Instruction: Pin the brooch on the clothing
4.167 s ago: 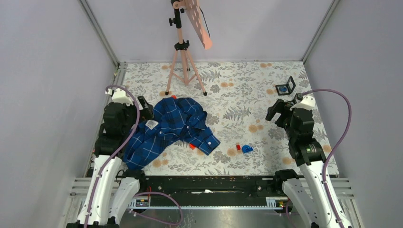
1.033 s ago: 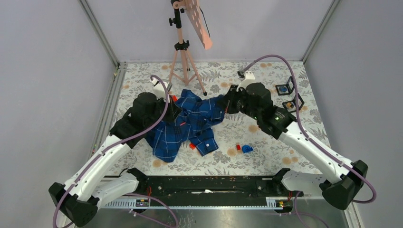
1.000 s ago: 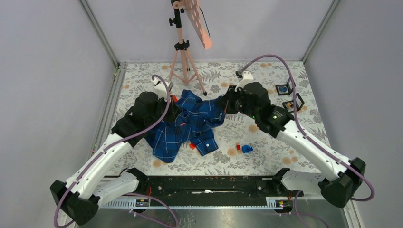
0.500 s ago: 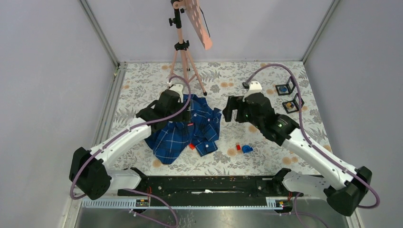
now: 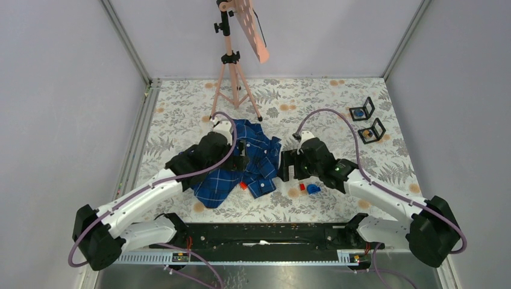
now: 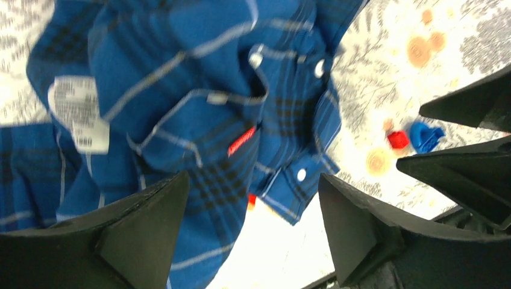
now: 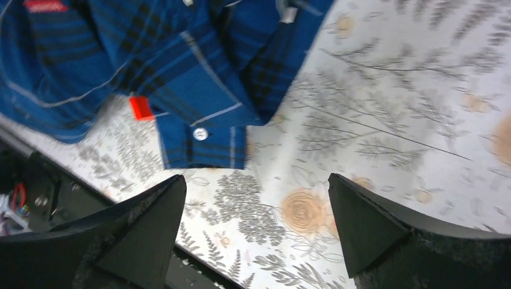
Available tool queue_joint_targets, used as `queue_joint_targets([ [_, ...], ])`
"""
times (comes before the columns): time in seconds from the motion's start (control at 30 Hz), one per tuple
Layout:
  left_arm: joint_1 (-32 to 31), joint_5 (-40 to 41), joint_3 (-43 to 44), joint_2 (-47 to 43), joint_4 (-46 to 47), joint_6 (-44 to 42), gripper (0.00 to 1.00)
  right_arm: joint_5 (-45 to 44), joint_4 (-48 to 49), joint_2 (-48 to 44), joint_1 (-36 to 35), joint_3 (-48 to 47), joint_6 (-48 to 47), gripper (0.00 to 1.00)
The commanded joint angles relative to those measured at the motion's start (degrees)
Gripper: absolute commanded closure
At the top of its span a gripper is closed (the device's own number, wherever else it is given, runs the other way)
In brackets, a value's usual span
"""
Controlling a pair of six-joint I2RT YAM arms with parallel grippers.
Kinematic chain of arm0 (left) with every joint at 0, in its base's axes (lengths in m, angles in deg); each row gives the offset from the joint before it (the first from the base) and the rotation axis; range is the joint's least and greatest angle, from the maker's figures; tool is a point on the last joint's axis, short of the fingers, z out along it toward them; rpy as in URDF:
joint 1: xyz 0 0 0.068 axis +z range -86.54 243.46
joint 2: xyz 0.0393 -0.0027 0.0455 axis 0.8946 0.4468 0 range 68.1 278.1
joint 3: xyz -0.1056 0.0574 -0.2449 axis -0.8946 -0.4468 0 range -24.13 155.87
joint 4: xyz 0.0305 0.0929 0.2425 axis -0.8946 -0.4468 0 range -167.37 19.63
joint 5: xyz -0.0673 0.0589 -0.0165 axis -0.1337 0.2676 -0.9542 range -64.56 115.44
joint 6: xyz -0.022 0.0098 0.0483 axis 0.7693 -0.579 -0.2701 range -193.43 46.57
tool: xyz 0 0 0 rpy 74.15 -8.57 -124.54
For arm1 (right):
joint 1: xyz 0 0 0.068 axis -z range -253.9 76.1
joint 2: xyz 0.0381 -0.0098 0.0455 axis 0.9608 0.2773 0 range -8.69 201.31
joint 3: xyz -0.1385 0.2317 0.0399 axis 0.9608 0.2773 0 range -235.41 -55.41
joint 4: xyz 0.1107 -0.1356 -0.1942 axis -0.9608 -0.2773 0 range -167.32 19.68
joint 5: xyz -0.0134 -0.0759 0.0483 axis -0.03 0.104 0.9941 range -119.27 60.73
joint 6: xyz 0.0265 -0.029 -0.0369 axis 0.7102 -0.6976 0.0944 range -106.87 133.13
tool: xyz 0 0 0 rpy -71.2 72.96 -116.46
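**Nothing pinned yet: both my grippers hang empty at the shirt**

The flowered table [image 5: 181,108] carries everything. The clothing [image 5: 217,183], a dark-blue plaid shirt, lies crumpled left of centre, not spread flat. My two arms reach in over it from the near edge.

My left gripper [image 6: 250,198] hovers above the bunched middle of the shirt. Its fingers are spread wide with only cloth far below them and nothing held. My right gripper [image 7: 256,183] hangs just beside the shirt's right edge, over bare table near a buttoned cuff. Its fingers are apart too and hold nothing.

Smaller things next. A white label [image 6: 78,114] shows on the folds, with a tiny red tag [image 6: 241,141] nearby. A white button [image 7: 199,133] sits on the cuff. Near my right arm, clear of the shirt, lie a small blue piece [image 5: 313,188] and a small red piece [image 5: 302,186]. I cannot tell which, if either, is the brooch.

I judge the task barely begun. No brooch is in my fingers and none shows on the cloth. I have yet to pick the brooch up, hold a patch of fabric steady and fasten it on.
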Motion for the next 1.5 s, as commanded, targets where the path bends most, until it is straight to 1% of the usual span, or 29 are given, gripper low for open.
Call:
queue_joint_targets([
  [0.0, -1.6, 3.2, -2.3, -5.4, -8.3, 7.0, 0.17, 9.2, 11.0, 3.0, -2.7, 0.4, -2.3, 0.06],
  [0.07, -2.9, 3.8, -3.1, -6.4, -12.2, 8.7, 0.18, 8.4, 11.9, 5.6, -4.5, -0.1, -2.7, 0.06],
  [0.13, -4.0, 4.1, -4.7, -7.7, -14.0, 10.3, 0.18, 7.5, 15.4, 8.7, -5.7, -0.6, -2.3, 0.06],
  [0.17, -4.2, 4.0, -5.8, -8.5, -14.0, 11.3, 0.17, 6.6, 16.4, 10.3, -6.2, -1.1, -2.0, 0.09],
  [0.23, -4.5, 3.5, -7.8, -9.7, -13.2, 12.7, 0.16, 4.5, 17.1, 13.5, -6.9, -2.8, -1.9, 0.2],
  [0.27, -4.6, 3.6, -8.5, -9.8, -12.8, 13.1, 0.16, 3.3, 16.9, 15.1, -7.1, -3.8, -2.0, 0.24],
  [0.33, -4.7, 3.7, -9.6, -9.5, -11.9, 13.5, 0.16, 1.1, 16.4, 17.8, -7.5, -5.7, -2.6, 0.24],
  [0.37, -4.8, 3.8, -10.0, -9.1, -11.5, 13.4, 0.18, 0.2, 16.3, 18.6, -7.5, -6.3, -2.9, 0.23],
  [0.43, -4.9, 3.8, -10.3, -8.0, -10.6, 13.3, 0.27, -2.1, 15.9, 19.7, -7.6, -7.2, -3.1, 0.22],
  [0.5, -5.2, 3.6, -11.0, -7.1, -8.8, 13.5, 0.3, -4.3, 15.4, 20.6, -7.6, -8.0, -3.4, 0.2],
  [0.6, -5.7, 4.2, -12.3, -5.5, -6.4, 13.8, 0.28, -6.2, 15.0, 22.2, -7.6, -9.0, -4.1, 0.2],
  [0.73, -6.2, 8.1, -12.5, -1.7, -5.0, 12.5, 0.24, -8.4, 14.7, 24.2, -7.6, -10.2, -5.3, 0.19],
  [0.8, -6.2, 8.9, -12.6, -0.1, -3.7, 11.9, 0.24, -8.5, 15.2, 25.0, -7.6, -10.5, -5.8, 0.22],
  [0.83, -6.2, 8.9, -12.8, 0.5, -2.6, 11.6, 0.28, -8.4, 15.4, 25.5, -7.6, -10.8, -6.1, 0.25],
  [0.87, -6.2, 9.0, -12.9, 1.0, -1.7, 11.4, 0.33, -8.2, 15.5, 26.0, -7.6, -11.1, -6.3, 0.31],
  [0.93, -6.2, 10.1, -13.2, 1.8, 0.2, 11.3, 0.47, -7.6, 15.8, 26.4, -7.6, -11.6, -6.5, 0.49],
  [0.97, -6.2, 10.9, -13.4, 1.9, 1.1, 11.3, 0.55, -7.6, 15.9, 26.4, -7.6, -11.8, -6.5, 0.58],
  [1.03, -6.2, 13.5, -13.2, 1.4, 2.1, 11.4, 0.73, -8.2, 15.2, 25.6, -7.6, -12.2, -6.6, 0.8],
  [1.1, -6.2, 16.7, -12.1, -0.3, 2.3, 10.4, 0.88, -9.6, 13.4, 23.8, -7.6, -13.1, -7.1, 0.95],
  [1.13, -6.1, 18.9, -10.9, -1.6, 1.9, 9.4, 0.94, -10.5, 10.9, 22.4, -7.6, -13.8, -7.8, 1.0],
  [1.2, -5.5, 22.9, -7.5, -5.1, 0.4, 6.3, 1.0, -13.2, 5.7, 18.7, -7.6, -16.1, -9.5, 1.0],
  [1.27, -2.7, 23.6, -2.5, -7.7, -1.0, 2.1, 1.0, -16.1, 0.6, 14.3, -7.6, -19.1, -12.0, 1.0],
  [1.37, 7.0, 15.5, 8.0, -9.8, -3.1, -3.3, 1.0, -22.7, -7.8, 7.5, -7.6, -25.7, -16.5, 1.0],
  [1.47, 14.2, 6.9, 18.0, -9.5, -4.6, -7.2, 1.0, -28.9, -12.6, 3.0, -7.6, -33.6, -21.7, 1.0],
])
